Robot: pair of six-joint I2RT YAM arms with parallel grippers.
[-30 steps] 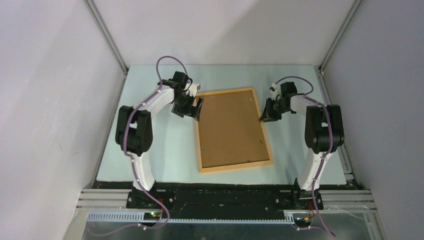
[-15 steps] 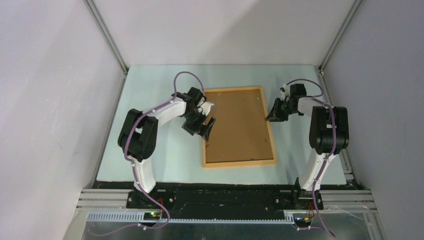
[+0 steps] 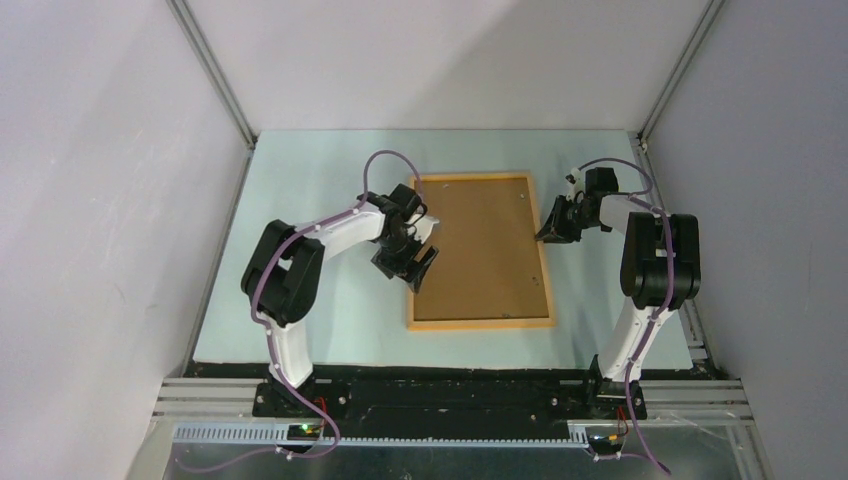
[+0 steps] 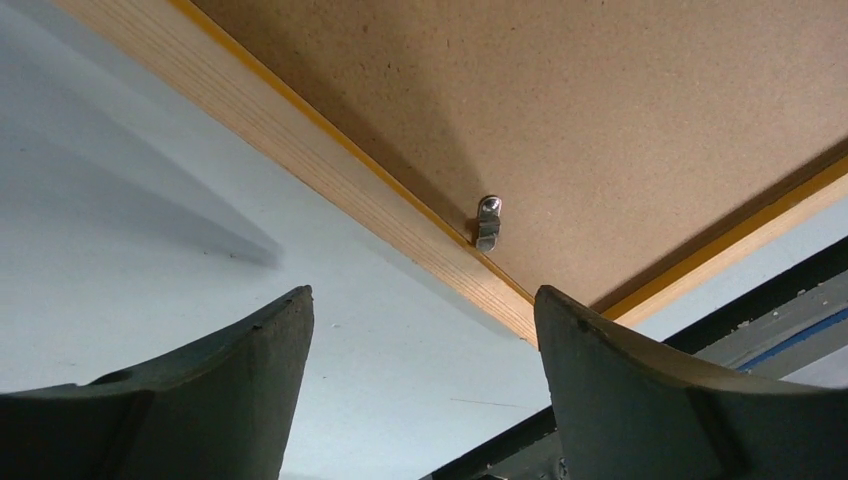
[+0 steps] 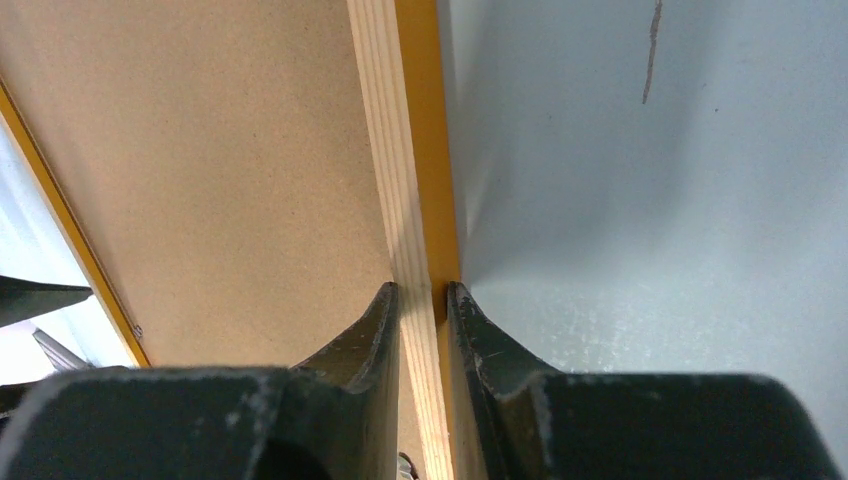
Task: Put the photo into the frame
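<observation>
**Frame [image 3: 480,323] back-up on the table [image 3: 300,200], clamped at one rail**

It lies flat between the two grippers, its brown backing board [image 3: 485,250] facing up. The right gripper [image 5: 425,292] is closed on the frame's right rail, with one finger on the inner side by the board and the other on the outer orange edge. The left gripper [image 4: 425,300] hangs over the left rail with jaws spread wide, holding nothing. A small metal turn clip [image 4: 487,222] sits just ahead of its fingertips.

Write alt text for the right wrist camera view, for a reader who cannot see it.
The right gripper is closed on the thin wooden edge of the frame, seen from just above. Brown backing board fills the frame on the left; the pale table lies on the right.
</observation>
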